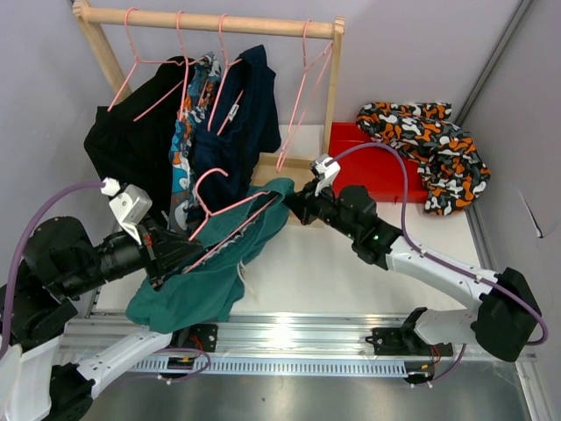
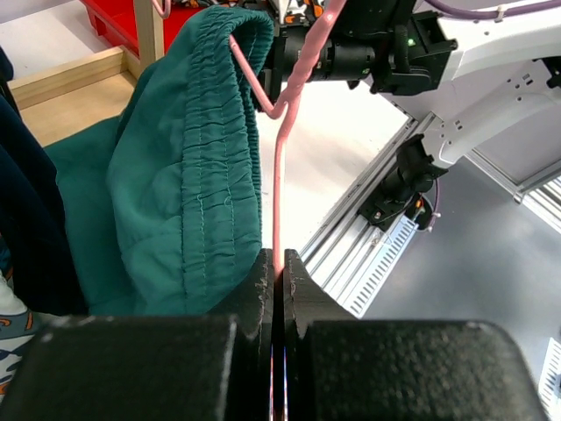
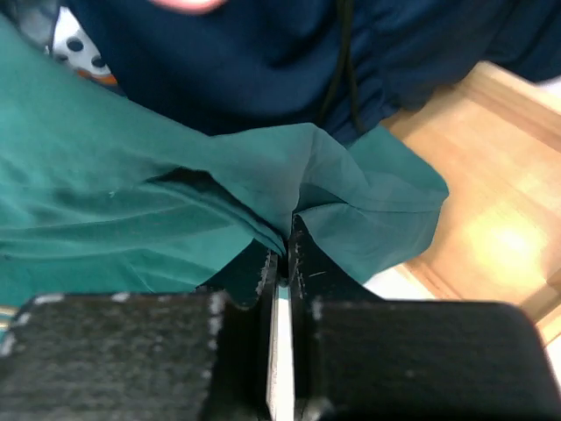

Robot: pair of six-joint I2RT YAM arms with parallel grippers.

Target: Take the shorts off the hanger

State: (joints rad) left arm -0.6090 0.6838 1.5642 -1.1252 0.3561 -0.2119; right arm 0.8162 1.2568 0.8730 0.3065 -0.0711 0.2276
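Five pairs of shorts show in your top view. Farthest left, the black pair [image 1: 131,140] hangs from the wooden rack [image 1: 210,19], bunched and sagging low. Just to its right hangs the blue patterned pair [image 1: 186,149], a narrow strip of blue, orange and white. The navy pair [image 1: 250,114] hangs beside that and touches it.

Below them, your left gripper [image 1: 180,259] has its fingers [image 2: 263,281] pressed together on the wire of a pink hanger [image 1: 230,210]. That hanger is off the rack and tilts over the teal pair [image 1: 206,272].

The teal pair is soft, plain green cloth, crumpled. It drapes from the hanger down past the left arm to the table [image 1: 351,272]. In the left wrist view, the gathered elastic waistband [image 2: 219,132] stands upright beside the wire, and the wire's bend meets the band's top edge. Whether the wire passes inside the band, you cannot tell.

At the cloth's right end, your right gripper [image 1: 294,203] is clamped on a fold of the teal fabric [image 3: 351,202], which puckers where the fingers [image 3: 302,263] pinch it.

An empty hanger [image 1: 302,96] dangles at the rack's right end. Farthest right, the orange patterned pair [image 1: 429,145] lies heaped, partly over a red bin [image 1: 368,171].
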